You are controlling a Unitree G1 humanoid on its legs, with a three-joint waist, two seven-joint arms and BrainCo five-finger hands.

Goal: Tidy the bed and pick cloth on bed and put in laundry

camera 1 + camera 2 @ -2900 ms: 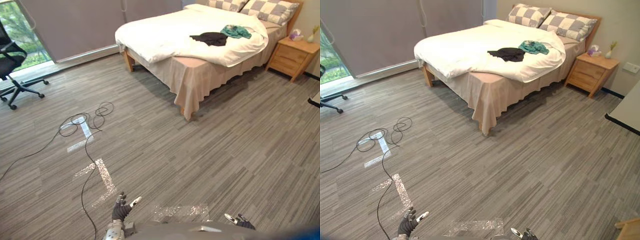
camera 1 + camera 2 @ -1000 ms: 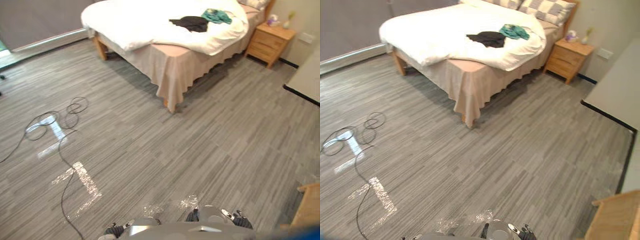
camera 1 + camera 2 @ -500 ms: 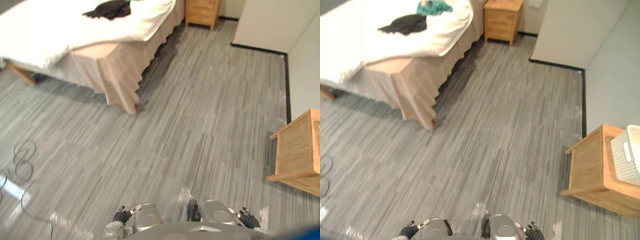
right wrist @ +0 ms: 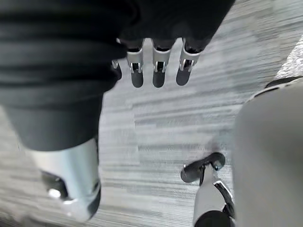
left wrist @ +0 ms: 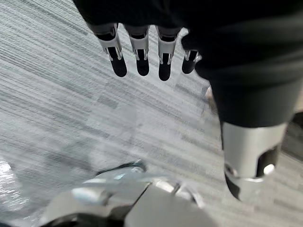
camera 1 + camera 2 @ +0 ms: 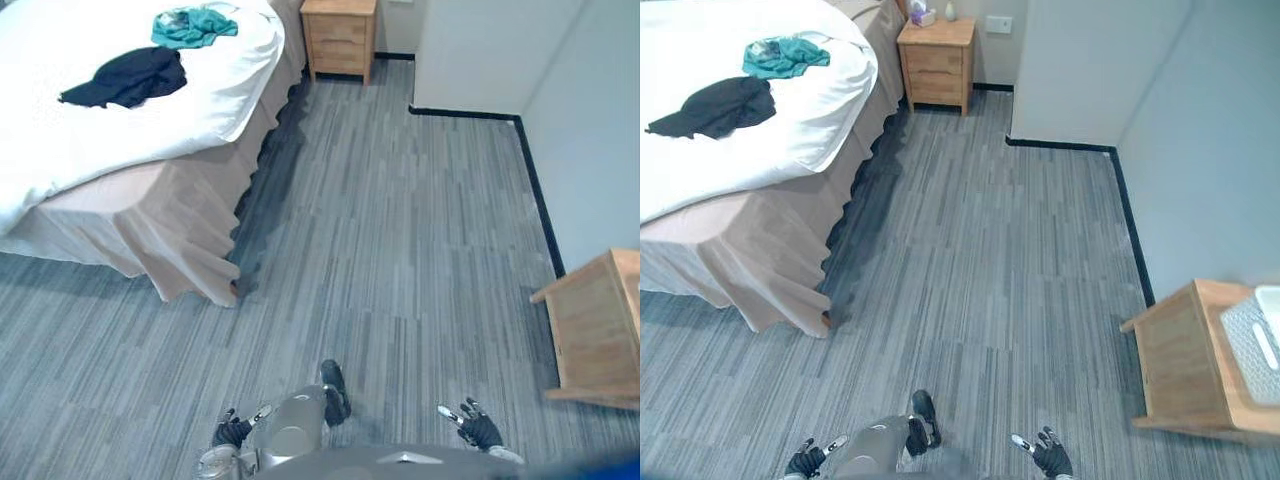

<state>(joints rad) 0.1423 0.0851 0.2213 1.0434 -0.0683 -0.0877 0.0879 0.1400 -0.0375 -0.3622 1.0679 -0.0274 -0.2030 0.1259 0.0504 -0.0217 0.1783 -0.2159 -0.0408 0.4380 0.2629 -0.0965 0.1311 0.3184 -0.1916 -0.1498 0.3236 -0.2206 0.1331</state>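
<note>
A black cloth and a teal cloth lie on the white duvet of the bed at the upper left. Both are far from my hands. My left hand hangs low at the bottom edge, its fingers straight and empty above the floor. Over at the bottom right my right hand hangs the same way, fingers relaxed, holding nothing. A white slatted basket stands on a wooden table at the right edge.
A wooden nightstand stands beside the bed's head, with small items on top. A white wall corner with black skirting juts in at the upper right. Grey striped floor stretches between bed and wall.
The camera has swung right and moved toward the bed's side, so the bed sits at the left and the wall corner fills the upper right. Both hands stay low and empty.
</note>
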